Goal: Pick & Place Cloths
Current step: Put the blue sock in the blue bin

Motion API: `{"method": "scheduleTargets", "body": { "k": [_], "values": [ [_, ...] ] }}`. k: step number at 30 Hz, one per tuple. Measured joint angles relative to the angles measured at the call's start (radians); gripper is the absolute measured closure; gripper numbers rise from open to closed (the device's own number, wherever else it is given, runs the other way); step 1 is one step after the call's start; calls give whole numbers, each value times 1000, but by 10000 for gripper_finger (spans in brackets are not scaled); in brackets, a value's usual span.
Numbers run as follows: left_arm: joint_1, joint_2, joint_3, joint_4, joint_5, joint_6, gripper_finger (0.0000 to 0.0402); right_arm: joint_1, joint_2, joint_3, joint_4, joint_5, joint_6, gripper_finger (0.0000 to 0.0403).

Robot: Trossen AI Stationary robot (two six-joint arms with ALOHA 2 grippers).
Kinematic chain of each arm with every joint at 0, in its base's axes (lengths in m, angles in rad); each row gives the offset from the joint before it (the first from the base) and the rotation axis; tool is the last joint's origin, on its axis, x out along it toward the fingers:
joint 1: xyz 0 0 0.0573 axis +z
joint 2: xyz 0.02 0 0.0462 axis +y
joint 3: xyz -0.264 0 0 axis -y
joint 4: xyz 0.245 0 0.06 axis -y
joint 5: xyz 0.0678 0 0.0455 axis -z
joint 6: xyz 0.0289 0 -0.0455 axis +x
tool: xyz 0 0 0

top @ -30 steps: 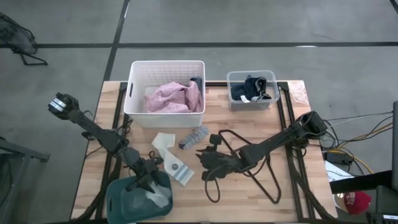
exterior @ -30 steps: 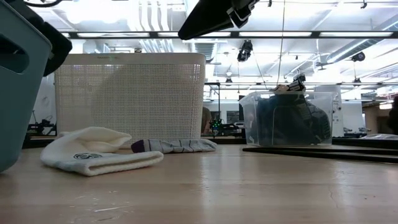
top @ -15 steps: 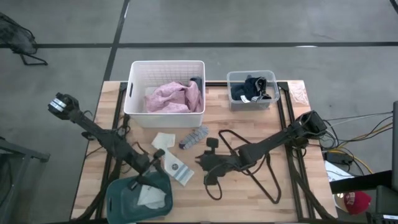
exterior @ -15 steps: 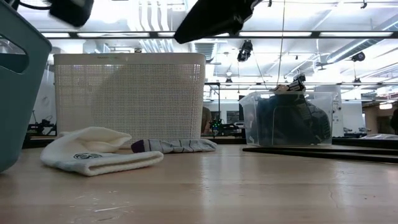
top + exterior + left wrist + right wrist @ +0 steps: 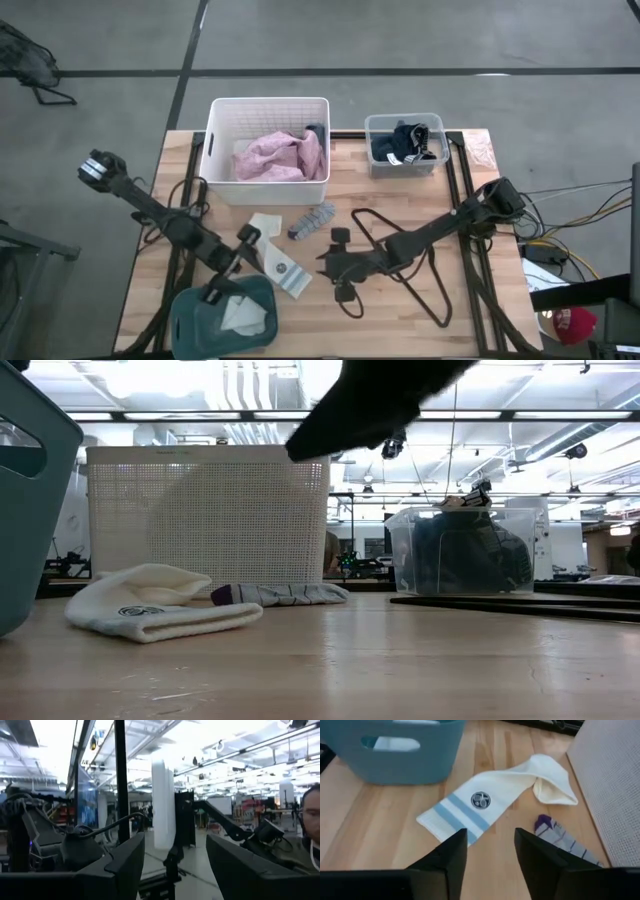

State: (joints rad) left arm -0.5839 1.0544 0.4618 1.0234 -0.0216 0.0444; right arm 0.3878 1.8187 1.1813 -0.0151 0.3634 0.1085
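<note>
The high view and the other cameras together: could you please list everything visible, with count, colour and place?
White basket: one, table's far side, holds pink garment.
Clear bin: one, far right, holds dark navy garments.
Teal tub: one, near left corner, with white cloth inside.
White sock: one, blue stripes, table middle.
Grey sock: one, purple toe, before the basket.
Black wire hanger: one, right of centre.
Person: one, in the room beyond.
Left gripper: open, above the tub's edge.
Right gripper: open, beside the white sock.
</note>
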Motion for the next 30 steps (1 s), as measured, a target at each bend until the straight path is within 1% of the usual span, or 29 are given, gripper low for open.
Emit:
{"method": "scheduleTargets", "body": {
  "k": [5,9,13,15,17,20,23,25,30],
  "values": [
    [0,23,-3,1,-1,-14,183,-3,0,-71,138,-15,-98,210],
    [0,41,-4,-1,-4,-20,183,-7,0,-111,237,-100,-169,193],
    [0,49,-3,0,-4,-21,183,-8,26,-106,243,-113,-184,184],
    [0,49,-3,1,-4,-20,183,-14,74,-81,230,-113,-188,182],
    [0,49,-4,3,-5,-21,183,-21,140,-24,230,-107,-219,181],
    [0,48,-4,1,-6,-37,183,-24,210,69,119,-95,-266,186],
    [0,48,-4,1,-6,-51,183,-22,259,179,-26,-99,-208,195],
    [0,49,-5,-1,-6,-49,183,-21,294,242,-87,-102,-184,201],
    [0,49,-6,-3,-6,-51,183,-22,397,363,-242,-103,-192,216]
  ]
}}
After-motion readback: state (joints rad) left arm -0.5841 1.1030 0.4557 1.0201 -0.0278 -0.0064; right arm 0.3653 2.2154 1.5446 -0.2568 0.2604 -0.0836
